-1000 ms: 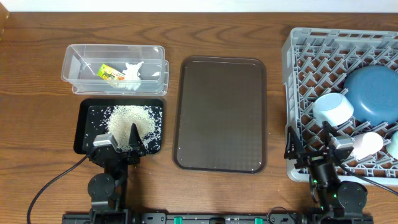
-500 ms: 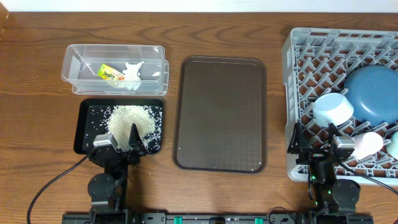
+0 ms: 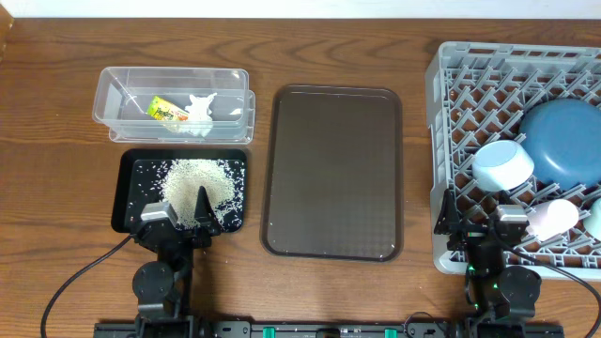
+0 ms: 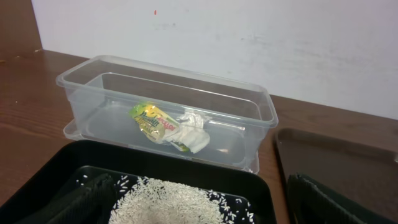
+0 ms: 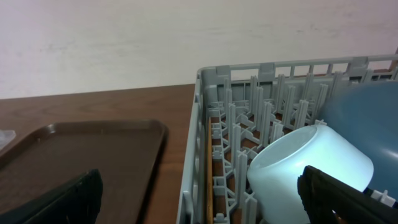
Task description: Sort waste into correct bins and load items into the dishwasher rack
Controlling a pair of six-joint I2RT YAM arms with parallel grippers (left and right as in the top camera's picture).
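A brown wooden table (image 3: 56, 141) meets a white wall (image 3: 282, 7) along its far edge.

Overhead: the tub (image 3: 111, 94) at the far-left corner holds the wrapper (image 3: 166, 111) and paper (image 3: 200, 106). Just nearer, the black tray (image 3: 127, 192) holds the rice (image 3: 195, 180). A brown tray (image 3: 333, 169) lies mid-table. At the right edge the rack (image 3: 451, 84) carries the plate (image 3: 563, 145), blue bowl (image 3: 502, 164), cup (image 3: 554, 218) and mint bowl (image 3: 595, 216). The left gripper (image 3: 178, 214) hangs over the black tray's near edge, the right gripper (image 3: 470, 223) over the rack's near-left corner.

Left wrist: fingers spread wide, gripping nothing, rice below. The wrapper's print is too small to read.

Right wrist: fingers spread, empty. The blue bowl lies tipped among the pegs. A wood-coloured strip by the rack wall may be the chopstick; I cannot tell.

Risks, as I judge them: a low left sweep could scatter rice over the tray rim, and the right arm could snag the rack wall or knock the bowl loose.
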